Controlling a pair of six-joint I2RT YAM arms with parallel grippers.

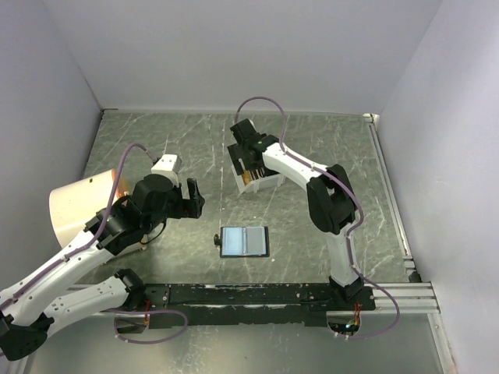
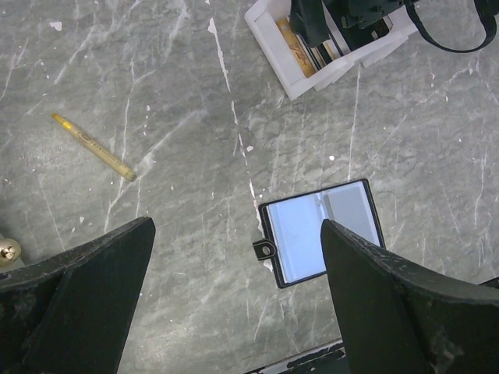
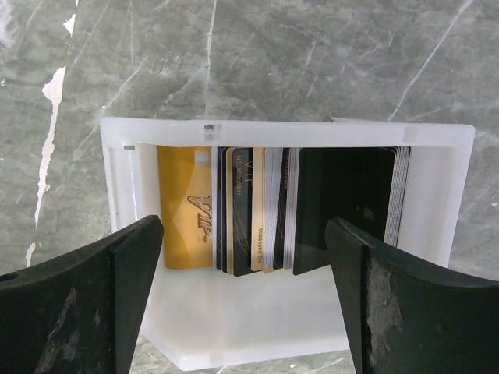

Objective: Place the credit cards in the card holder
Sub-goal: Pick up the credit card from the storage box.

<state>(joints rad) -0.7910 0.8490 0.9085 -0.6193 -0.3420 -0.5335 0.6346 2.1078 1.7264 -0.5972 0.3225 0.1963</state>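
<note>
Several tight-packed gold and black credit cards [image 3: 273, 210] might lift together once the right gripper's [image 3: 243, 234] wide-open, empty jaws close.

Overhead camera sits high behind the arm bases, facing down over the whole grey-green marbled table [image 1: 327, 148]. Left wrist view looks down from mid-height on the open black bi-fold card holder with pale blue lining [image 2: 321, 231]. Right wrist, close in, peers straight into the white rectangular plastic box [image 3: 234, 132], shared by all three.
</note>
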